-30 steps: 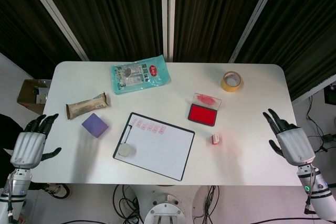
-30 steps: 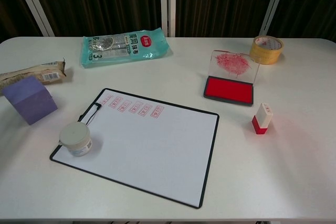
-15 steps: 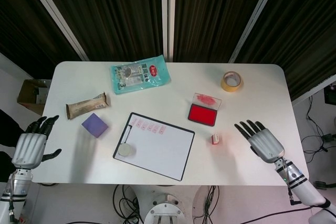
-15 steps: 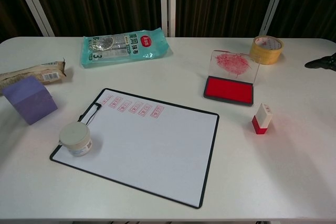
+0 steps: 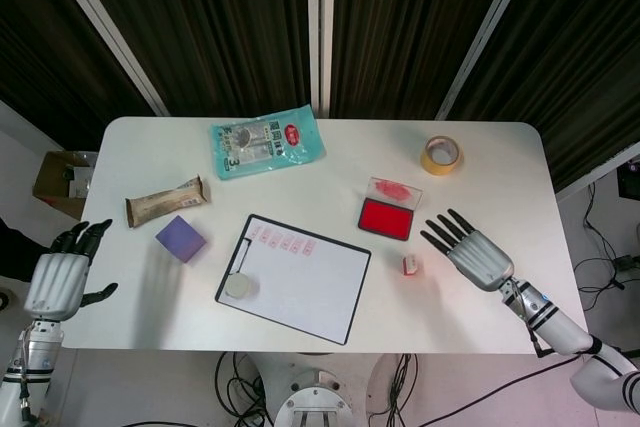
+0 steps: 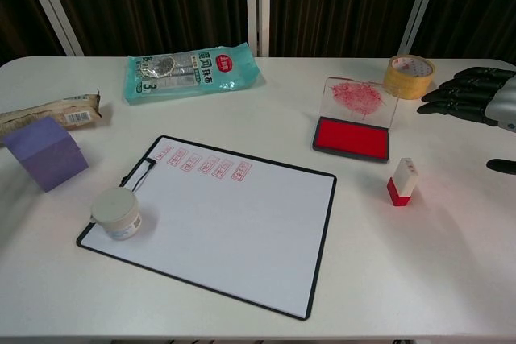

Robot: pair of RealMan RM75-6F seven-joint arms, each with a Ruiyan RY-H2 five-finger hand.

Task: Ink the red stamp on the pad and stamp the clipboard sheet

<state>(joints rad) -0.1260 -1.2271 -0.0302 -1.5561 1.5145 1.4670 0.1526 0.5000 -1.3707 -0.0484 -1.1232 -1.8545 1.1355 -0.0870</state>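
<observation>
The small red and white stamp stands upright on the table right of the clipboard. An open red ink pad with its clear lid raised lies just behind it. The black-edged clipboard holds a white sheet with a row of red imprints along its top. My right hand hovers open, fingers spread, a little to the right of the stamp and touches nothing. My left hand hangs open off the table's left edge.
A round white jar sits on the clipboard's left end. A purple block, a wrapped snack bar and a teal packet lie to the left and back. A tape roll sits at the back right.
My right hand has swept left from the table's right edge toward the stamp, fingers still spread. The left hand has barely moved.
</observation>
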